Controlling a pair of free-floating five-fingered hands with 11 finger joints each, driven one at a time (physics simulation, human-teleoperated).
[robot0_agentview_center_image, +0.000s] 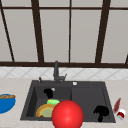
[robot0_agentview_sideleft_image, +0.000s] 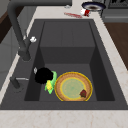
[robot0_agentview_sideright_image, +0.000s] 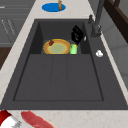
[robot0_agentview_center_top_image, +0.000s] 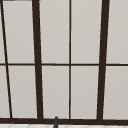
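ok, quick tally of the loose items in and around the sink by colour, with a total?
Green: 1, green sponge-like block in the left basin beside the left robot hand
Yellow-orange: 1, round yellow-orange plate
Red: 4, big red ball, red-and-white can and red piece of meat on the right counter, small dark-red piece on the plate
Blue: 1, blue plate on the left counter
Total: 7

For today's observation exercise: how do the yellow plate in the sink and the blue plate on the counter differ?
The yellow plate lies in the sink's left basin, beside a green sponge that the left hand hovers over; the blue plate sits on the counter left of the sink. The sink plate is yellow-orange with a pale green middle, flat and shallow; the blue one is plain blue and looks flat too. Both are round, upright dishes holding a little food.
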